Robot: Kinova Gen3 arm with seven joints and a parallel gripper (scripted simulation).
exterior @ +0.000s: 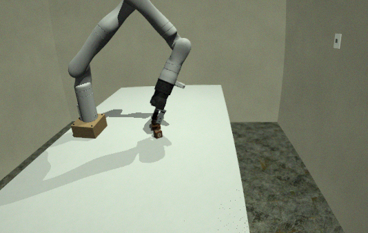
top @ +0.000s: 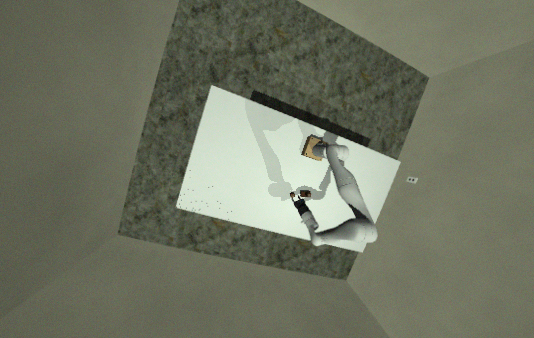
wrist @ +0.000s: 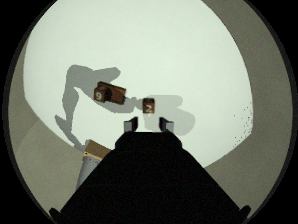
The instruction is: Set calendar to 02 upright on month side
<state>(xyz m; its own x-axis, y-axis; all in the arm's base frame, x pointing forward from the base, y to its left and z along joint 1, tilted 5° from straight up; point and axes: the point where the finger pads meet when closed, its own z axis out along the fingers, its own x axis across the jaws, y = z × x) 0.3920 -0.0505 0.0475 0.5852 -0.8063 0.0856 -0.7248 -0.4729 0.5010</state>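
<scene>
A small brown cube (top: 292, 194) (exterior: 158, 134) (wrist: 148, 106) stands on the table outside the tray. A 2 shows on its face towards the wrist camera; a round digit, possibly 0, shows in the exterior view. The brown tray (wrist: 118, 94) lies beside it, to the left in the wrist view. Another cube (wrist: 101, 94) is at the tray's left end, showing a 9; whether it sits flat is unclear. My gripper (wrist: 148, 122) is open and empty, tilted, with its fingertips short of the loose cube in the wrist view. The month's name cannot be read.
The wooden base block (top: 312, 148) (exterior: 89, 127) (wrist: 98, 150) of the arm stands on the white table (top: 227, 150) (exterior: 122, 193), away from the tray. The arm's shadows fall around the tray and loose cube. A dark strip (top: 287, 111) runs along one table edge.
</scene>
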